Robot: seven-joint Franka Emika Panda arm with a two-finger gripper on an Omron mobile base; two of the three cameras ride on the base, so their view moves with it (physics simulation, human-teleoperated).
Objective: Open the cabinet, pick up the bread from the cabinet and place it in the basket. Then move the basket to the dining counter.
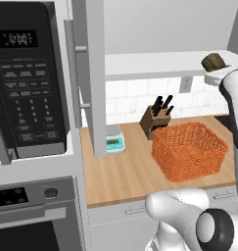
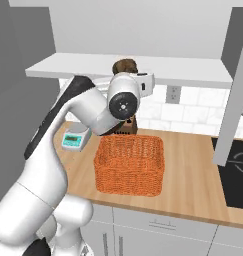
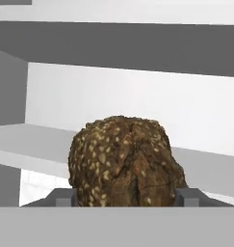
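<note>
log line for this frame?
phase: carrying bread out of cabinet | cabinet: open | bread: off shelf, between fingers | gripper: closed on bread | basket: empty, on counter

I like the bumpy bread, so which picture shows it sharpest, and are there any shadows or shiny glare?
Hand view: the bread is close and sharp, its speckles clear, between the gripper tips. Left base view: the bread is small at the edge; the basket casts no visible shadow on the counter. Right base view: even, flat light, no glare.
</note>
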